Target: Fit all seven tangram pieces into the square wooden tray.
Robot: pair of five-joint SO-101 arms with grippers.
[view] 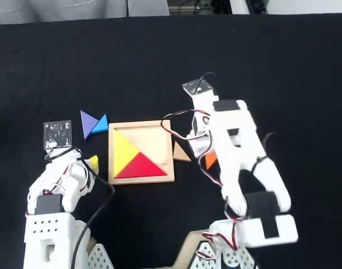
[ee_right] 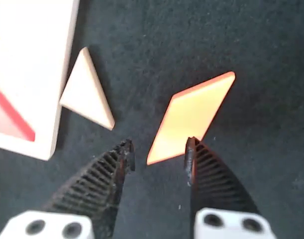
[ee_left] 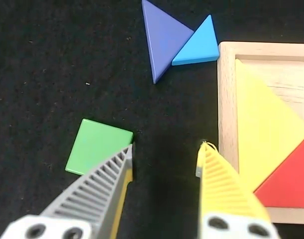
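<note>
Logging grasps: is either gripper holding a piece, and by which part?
Nothing is held. The left gripper is open beside the green square; the right gripper is open, astride one end of the orange parallelogram lying on the table.

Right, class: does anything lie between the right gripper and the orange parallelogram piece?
Nothing visible does. The right gripper is open at the orange parallelogram; the pale triangle lies aside, by the tray.

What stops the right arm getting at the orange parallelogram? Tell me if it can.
Likely yes. The right pincer hangs open over the orange parallelogram, which lies flat and apart from the tan triangle; nothing is in the way.
</note>
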